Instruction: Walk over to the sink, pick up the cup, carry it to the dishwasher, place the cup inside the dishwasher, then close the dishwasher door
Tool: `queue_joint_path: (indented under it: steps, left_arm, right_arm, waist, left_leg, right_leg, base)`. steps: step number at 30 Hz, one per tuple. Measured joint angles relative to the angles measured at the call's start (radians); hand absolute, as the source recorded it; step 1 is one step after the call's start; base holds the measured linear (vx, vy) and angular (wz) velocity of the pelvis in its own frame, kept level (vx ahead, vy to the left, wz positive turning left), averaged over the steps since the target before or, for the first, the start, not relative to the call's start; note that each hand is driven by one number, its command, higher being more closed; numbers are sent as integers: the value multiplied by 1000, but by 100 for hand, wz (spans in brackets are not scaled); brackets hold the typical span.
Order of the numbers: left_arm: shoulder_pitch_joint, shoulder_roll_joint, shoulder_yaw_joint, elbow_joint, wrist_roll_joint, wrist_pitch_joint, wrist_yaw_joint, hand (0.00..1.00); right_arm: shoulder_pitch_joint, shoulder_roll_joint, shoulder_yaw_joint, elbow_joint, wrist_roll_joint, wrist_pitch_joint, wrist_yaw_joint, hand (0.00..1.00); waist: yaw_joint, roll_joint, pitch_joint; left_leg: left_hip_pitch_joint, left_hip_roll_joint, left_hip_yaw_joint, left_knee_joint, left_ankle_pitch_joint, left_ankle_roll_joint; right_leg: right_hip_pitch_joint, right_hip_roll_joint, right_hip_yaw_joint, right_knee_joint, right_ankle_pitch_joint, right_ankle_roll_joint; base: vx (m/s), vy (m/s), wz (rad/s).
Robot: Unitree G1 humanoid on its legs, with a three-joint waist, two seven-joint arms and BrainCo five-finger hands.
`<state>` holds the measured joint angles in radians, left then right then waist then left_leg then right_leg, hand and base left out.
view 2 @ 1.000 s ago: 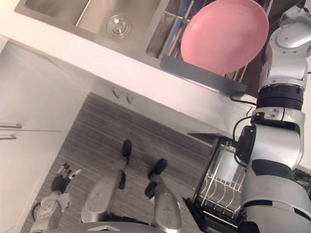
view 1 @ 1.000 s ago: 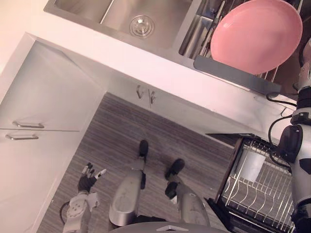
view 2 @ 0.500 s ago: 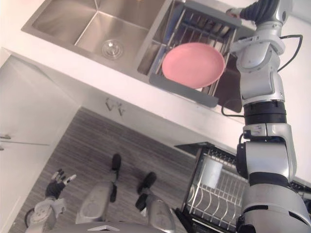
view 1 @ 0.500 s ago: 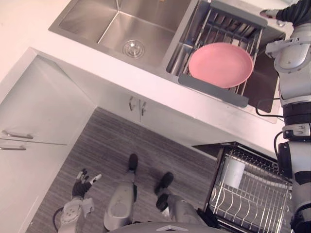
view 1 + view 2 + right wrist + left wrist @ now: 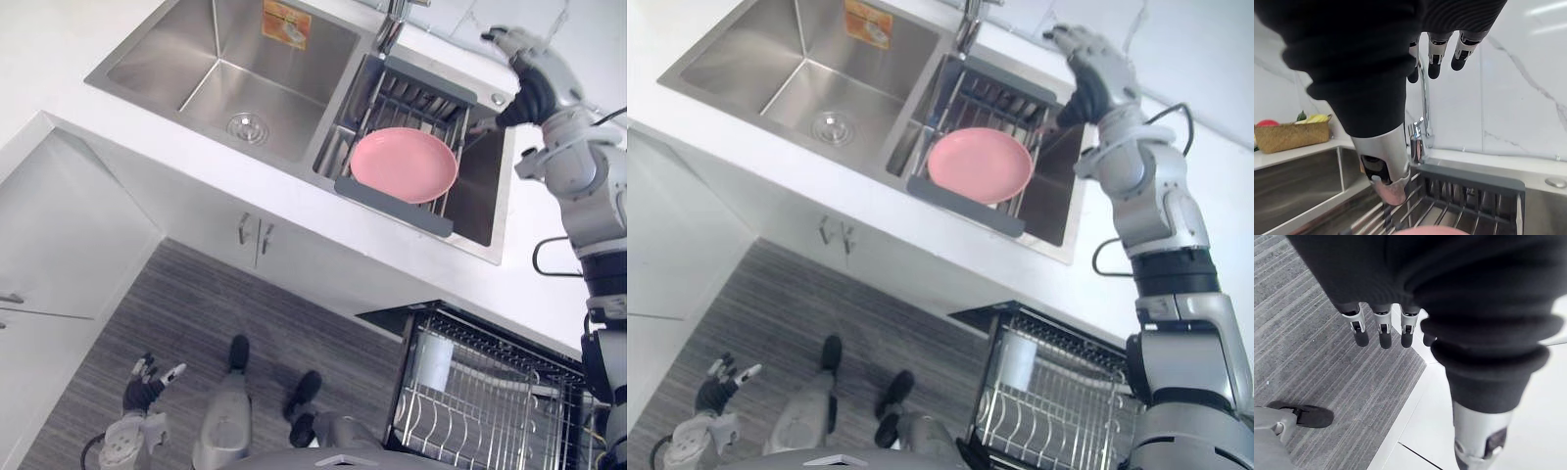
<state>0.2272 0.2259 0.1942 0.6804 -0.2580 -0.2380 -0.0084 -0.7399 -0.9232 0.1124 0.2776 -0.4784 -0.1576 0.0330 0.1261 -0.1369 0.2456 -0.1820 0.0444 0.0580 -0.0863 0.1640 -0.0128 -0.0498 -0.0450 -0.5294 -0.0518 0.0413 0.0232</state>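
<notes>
A white cup [image 5: 434,360] lies on its side in the pulled-out wire rack [image 5: 500,416] of the dishwasher at the lower right. My right hand [image 5: 534,70] is raised high over the back right corner of the steel sink [image 5: 181,83], beyond the tap [image 5: 390,27]. It is open and empty, and the right wrist view shows its fingers [image 5: 1434,58] straight in front of the marble wall. My left hand [image 5: 145,384] hangs low beside me above the striped floor. Its fingers [image 5: 1382,333] are straight and it holds nothing.
A pink plate [image 5: 404,164] lies on a grey drain rack [image 5: 416,98] over the sink's right basin. White cabinet doors [image 5: 250,233] run under the counter. A woven basket of fruit [image 5: 1290,136] sits on the counter to one side of the sink.
The whole picture has shifted: the camera has tilted, so more of the sink and counter shows. My right arm has reached out farther over the sink's back edge. The cup has stayed in the rack.
</notes>
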Motion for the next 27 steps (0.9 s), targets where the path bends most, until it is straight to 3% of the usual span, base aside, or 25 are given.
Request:
queue_joint_path:
  steps: [5, 27]
  left_arm:
    - [3, 1, 32, 0, 13, -1, 0, 0]
    - [3, 10, 44, -2, 18, -1, 5, 0]
  right_arm:
    - [92, 0, -2, -60, 0, -13, 54, 0]
    - [238, 54, -55, -66, 0, -15, 51, 0]
  waist:
    - [3, -10, -6]
    - [-3, -40, -8]
  left_leg:
    - [17, 1, 19, 0, -15, -1]
    - [4, 0, 23, 0, -15, 1]
  right_leg:
    - [9, 0, 24, -3, 2, -1]
    - [-7, -3, 29, -4, 6, 2]
  base:
    - [-8, 32, -10]
    - [26, 10, -1]
